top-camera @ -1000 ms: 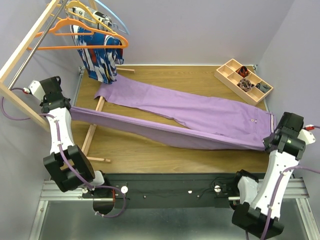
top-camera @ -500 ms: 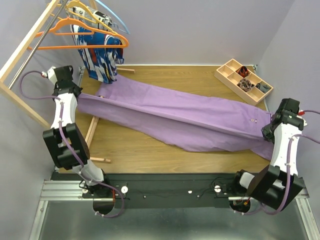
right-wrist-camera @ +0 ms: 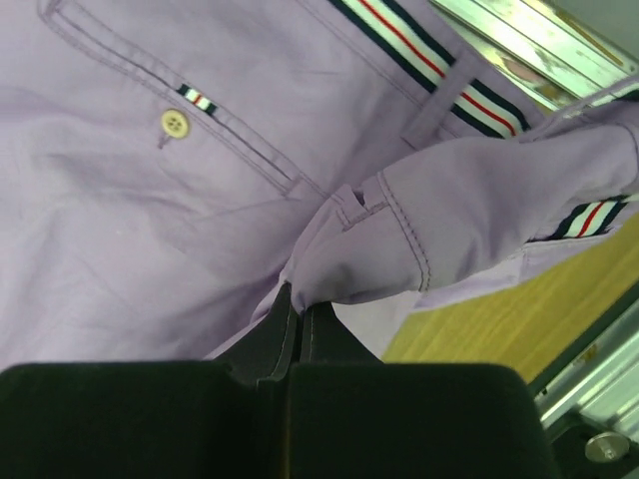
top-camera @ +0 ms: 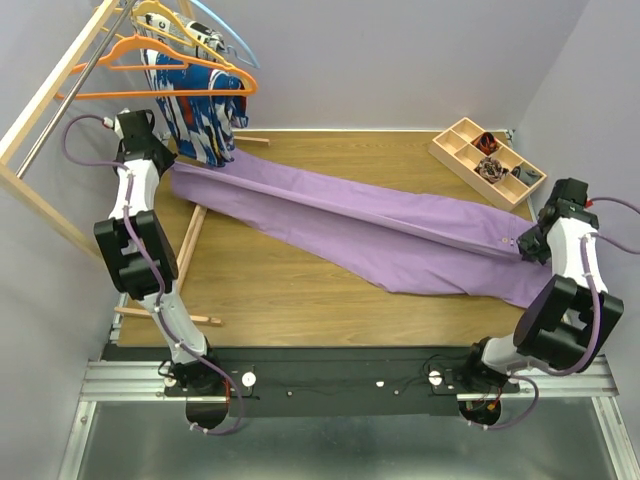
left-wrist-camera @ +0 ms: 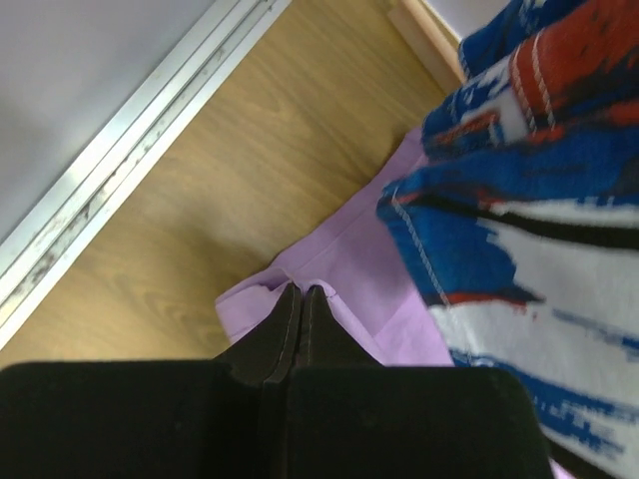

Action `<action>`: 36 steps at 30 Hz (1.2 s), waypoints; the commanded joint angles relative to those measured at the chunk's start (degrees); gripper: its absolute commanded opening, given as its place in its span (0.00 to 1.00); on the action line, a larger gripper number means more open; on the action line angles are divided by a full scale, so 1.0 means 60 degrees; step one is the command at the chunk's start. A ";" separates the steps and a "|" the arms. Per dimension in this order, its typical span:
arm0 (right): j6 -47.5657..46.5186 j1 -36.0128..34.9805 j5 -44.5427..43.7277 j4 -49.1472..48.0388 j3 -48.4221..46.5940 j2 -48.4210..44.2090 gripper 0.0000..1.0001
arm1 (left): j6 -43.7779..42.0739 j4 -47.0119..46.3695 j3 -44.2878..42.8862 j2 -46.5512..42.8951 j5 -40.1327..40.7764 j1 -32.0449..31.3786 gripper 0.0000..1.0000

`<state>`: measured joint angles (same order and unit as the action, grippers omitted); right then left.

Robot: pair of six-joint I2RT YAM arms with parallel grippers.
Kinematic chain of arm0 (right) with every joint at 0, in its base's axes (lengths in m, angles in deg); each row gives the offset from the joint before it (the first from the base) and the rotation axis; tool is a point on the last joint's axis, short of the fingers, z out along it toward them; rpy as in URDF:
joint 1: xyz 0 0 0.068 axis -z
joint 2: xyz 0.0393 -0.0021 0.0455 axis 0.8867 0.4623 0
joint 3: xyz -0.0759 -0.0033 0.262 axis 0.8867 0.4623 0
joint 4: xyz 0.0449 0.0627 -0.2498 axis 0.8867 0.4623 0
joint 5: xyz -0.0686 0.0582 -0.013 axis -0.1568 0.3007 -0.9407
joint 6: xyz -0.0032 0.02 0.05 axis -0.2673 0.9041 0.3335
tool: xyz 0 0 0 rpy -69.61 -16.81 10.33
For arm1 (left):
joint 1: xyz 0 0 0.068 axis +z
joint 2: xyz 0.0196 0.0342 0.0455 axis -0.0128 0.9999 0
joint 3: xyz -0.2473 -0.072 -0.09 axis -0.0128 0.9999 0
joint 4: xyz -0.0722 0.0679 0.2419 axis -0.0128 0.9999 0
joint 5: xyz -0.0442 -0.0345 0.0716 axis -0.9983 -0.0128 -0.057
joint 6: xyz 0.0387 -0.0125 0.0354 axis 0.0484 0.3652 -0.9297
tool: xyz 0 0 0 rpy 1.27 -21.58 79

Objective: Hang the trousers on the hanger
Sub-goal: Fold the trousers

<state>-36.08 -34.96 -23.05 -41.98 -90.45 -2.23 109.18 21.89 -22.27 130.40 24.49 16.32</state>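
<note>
The lilac trousers (top-camera: 370, 225) lie stretched across the table from far left to right, partly folded lengthwise. My left gripper (top-camera: 165, 168) is shut on a leg hem (left-wrist-camera: 329, 289) at the far left, below the rack. My right gripper (top-camera: 527, 246) is shut on the waistband end (right-wrist-camera: 399, 239) at the right; the striped waistband (right-wrist-camera: 439, 70) and a button (right-wrist-camera: 175, 123) show there. The bright orange hanger (top-camera: 165, 80) hangs on the rack rail at top left, above my left gripper.
A blue, white and red garment (top-camera: 200, 115) hangs on the rack beside my left gripper, close in the left wrist view (left-wrist-camera: 529, 200). A paler yellow hanger (top-camera: 165, 20) and a light blue hanger (top-camera: 235, 40) hang behind. A wooden compartment tray (top-camera: 487, 160) sits far right. The wooden rack base (top-camera: 190, 250) lies on the table.
Both grippers have moved away from the near edge toward the back, carrying the trousers' ends. The front leg is now being folded over the rear one.
</note>
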 commanded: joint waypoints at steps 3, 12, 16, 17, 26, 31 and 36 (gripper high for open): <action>-0.0523 -0.0262 -0.1602 -0.1056 -0.0912 0.0819 0.01 | -0.0556 -0.0752 -0.1699 0.0954 0.0829 0.0453 0.00; -0.0654 -0.0439 -0.1954 -0.1173 -0.1864 0.2269 0.01 | -0.0513 -0.0532 -0.3179 0.2185 0.0156 0.0423 0.00; -0.0801 -0.0483 -0.1881 -0.1188 -0.2551 0.2841 0.01 | -0.0425 -0.0562 -0.3560 0.2552 -0.0036 0.0365 0.00; -0.0859 -0.0512 -0.1852 -0.1188 -0.2670 0.2958 0.01 | -0.0439 -0.0576 -0.3706 0.2625 -0.0036 0.0350 0.00; -0.1211 -0.0761 -0.1734 -0.1173 -0.3535 0.3896 0.01 | -0.0278 -0.1162 -0.4043 0.3182 -0.0387 0.0263 0.00; -0.1138 -0.0849 -0.1588 -0.1173 -0.3769 0.4174 0.02 | -0.0278 -0.1191 -0.4527 0.3680 -0.0475 0.0160 0.00; -0.1035 -0.1024 -0.1646 -0.1173 -0.3989 0.4496 0.03 | -0.0205 -0.1470 -0.4967 0.4133 -0.0884 0.0072 0.00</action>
<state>-40.56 -41.71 -24.80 -46.55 -111.37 22.75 108.59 20.34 -48.32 152.84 15.44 14.82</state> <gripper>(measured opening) 0.033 0.012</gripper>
